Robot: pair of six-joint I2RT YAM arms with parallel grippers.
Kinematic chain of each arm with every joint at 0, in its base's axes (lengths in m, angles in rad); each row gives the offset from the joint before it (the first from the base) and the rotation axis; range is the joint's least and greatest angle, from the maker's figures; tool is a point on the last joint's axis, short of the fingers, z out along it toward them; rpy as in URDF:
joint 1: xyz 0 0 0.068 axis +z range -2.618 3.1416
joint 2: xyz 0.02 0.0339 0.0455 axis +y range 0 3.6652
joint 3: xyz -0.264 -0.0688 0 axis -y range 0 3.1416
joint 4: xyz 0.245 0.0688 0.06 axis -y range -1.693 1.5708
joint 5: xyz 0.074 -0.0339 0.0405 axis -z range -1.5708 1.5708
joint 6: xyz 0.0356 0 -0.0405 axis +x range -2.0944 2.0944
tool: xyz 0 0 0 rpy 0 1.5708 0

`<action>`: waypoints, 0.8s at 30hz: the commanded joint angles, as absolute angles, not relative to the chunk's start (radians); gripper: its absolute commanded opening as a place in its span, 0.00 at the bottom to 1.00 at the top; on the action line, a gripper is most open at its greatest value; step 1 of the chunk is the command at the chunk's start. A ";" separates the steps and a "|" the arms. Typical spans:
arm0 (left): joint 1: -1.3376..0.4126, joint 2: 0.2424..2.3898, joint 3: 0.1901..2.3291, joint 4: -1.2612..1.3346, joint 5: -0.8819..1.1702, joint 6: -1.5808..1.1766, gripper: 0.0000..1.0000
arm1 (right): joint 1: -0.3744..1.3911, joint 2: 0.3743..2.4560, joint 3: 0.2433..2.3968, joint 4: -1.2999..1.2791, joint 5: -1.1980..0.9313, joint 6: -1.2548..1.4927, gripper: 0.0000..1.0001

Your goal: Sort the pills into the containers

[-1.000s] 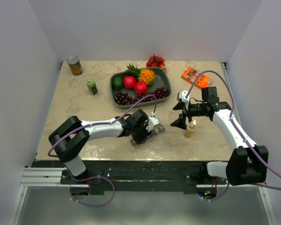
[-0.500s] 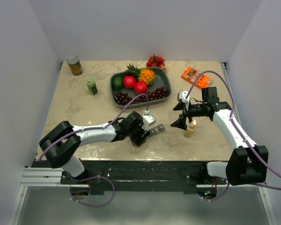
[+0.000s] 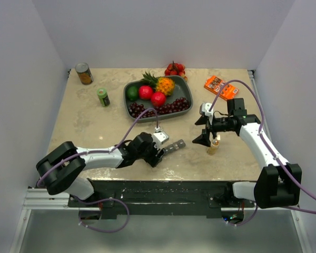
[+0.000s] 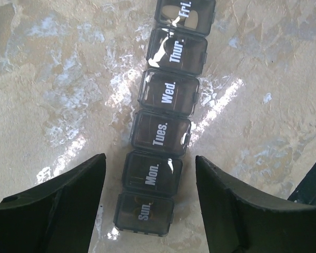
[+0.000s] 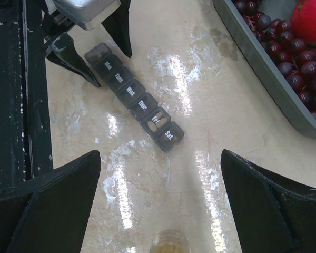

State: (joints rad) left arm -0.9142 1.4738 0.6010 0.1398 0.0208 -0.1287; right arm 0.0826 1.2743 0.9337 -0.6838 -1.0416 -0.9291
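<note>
1. Overhead view. Left gripper (image 3: 162, 149) lay low on the table at the near end of the containers (image 3: 175, 145), a dark strip lying aslant near the front edge and well apart from the fruit tray (image 3: 183, 87). Right gripper (image 3: 202, 138) hung just beside a small amber bottle (image 3: 213, 146).
2. Left wrist view. Fingers (image 4: 68, 205) stood partly open on either side of the Sun. and Mon. end. They were clear of the strip's sides and gripped nothing. Every lid in view looked shut; two tan pills showed in the Fri. compartment.
3. Right wrist view. Jaws were spread wide and empty, with the bottle's cap low between them. The strip lay ahead, Sat. end nearest.
4. Judgement. The step looked like steadying the strip for filling. The tabletop was glossy, so the left jaws should close squarely to keep the strip from skidding. Lids would need lifting first. The right gripper should take the bottle upright, without tipping it.
</note>
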 commanded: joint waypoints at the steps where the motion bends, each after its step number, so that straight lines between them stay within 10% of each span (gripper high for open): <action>1: -0.925 1.471 0.578 0.265 0.009 -0.121 0.72 | 0.077 1.279 0.951 -0.696 -1.074 -0.953 0.99; 17: -0.973 1.560 0.600 0.213 -0.117 -0.104 0.61 | 0.077 1.289 0.954 -0.716 -1.086 -0.971 0.99; 24: -0.988 1.591 0.611 0.195 -0.144 -0.106 0.28 | 0.075 1.293 0.954 -0.719 -1.088 -0.977 0.99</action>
State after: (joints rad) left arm -0.9787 1.5562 0.6060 0.2241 -0.1047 -0.1112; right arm 0.0822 1.2892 0.9337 -0.6979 -1.0504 -0.9581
